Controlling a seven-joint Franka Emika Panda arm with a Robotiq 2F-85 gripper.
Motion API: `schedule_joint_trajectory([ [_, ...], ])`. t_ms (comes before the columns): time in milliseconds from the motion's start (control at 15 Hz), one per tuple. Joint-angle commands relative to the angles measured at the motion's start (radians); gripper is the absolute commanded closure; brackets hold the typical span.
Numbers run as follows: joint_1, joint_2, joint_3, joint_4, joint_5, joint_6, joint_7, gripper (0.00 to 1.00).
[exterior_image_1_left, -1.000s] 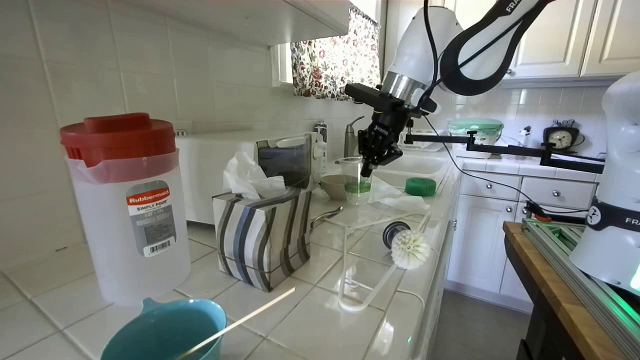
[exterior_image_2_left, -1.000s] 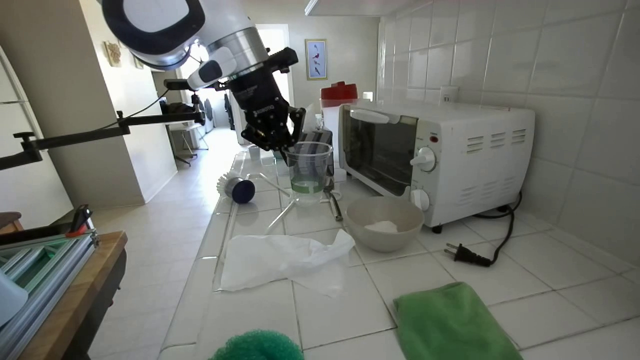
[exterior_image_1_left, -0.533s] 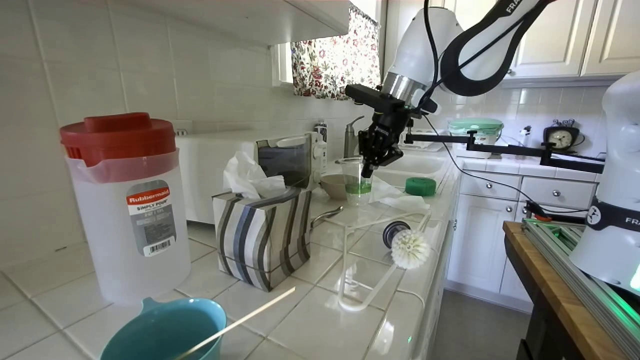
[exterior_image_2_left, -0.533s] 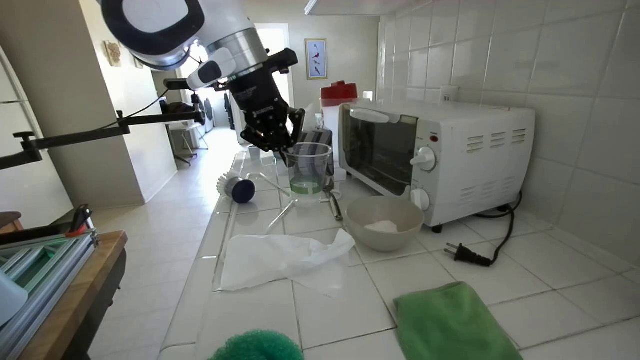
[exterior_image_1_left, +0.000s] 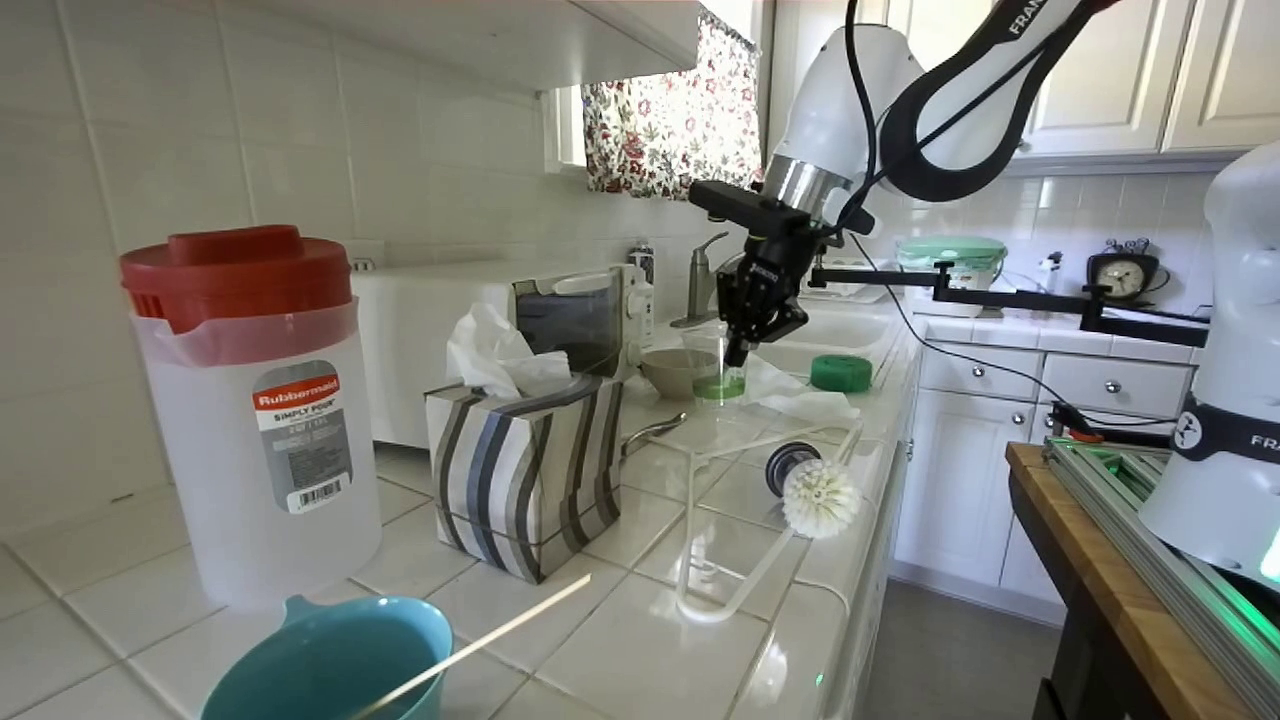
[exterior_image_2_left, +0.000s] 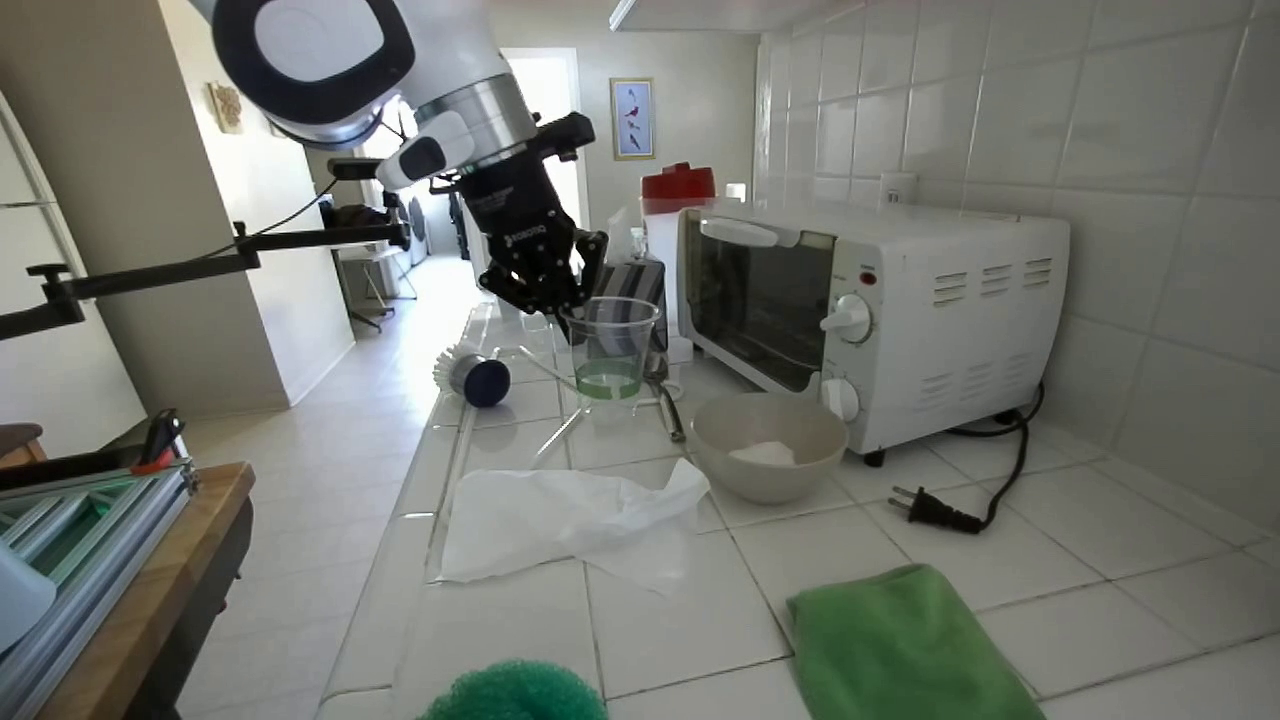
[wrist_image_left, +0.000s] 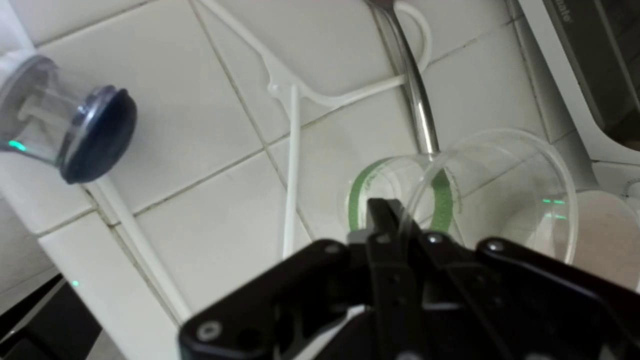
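My gripper is shut on the rim and wall of a clear plastic cup with a green band. In an exterior view the gripper points down at a slant at the near side of the upright cup. In the wrist view the two fingertips are close together, with the cup's wall between them; the cup's green band shows below. Whether the cup's base touches the counter, I cannot tell. A metal handle and a white hanger lie close to the cup.
A toaster oven, beige bowl, white paper, green cloth and green scrubber are on the tiled counter. A dish brush, striped tissue box, red-lidded pitcher and blue cup are there too.
My gripper and the cup have moved slightly lower together, with a small shift sideways, in the last half second. The gripper stays shut on the cup. Other things have not moved.
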Motion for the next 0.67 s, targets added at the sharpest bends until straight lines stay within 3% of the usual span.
schedule_joint_trajectory([
  [0,-0.007,0.018,0.004,0.011,-0.027,0.014,0.009,0.99],
  [600,-0.005,0.041,0.005,0.017,-0.025,0.013,0.007,0.99],
])
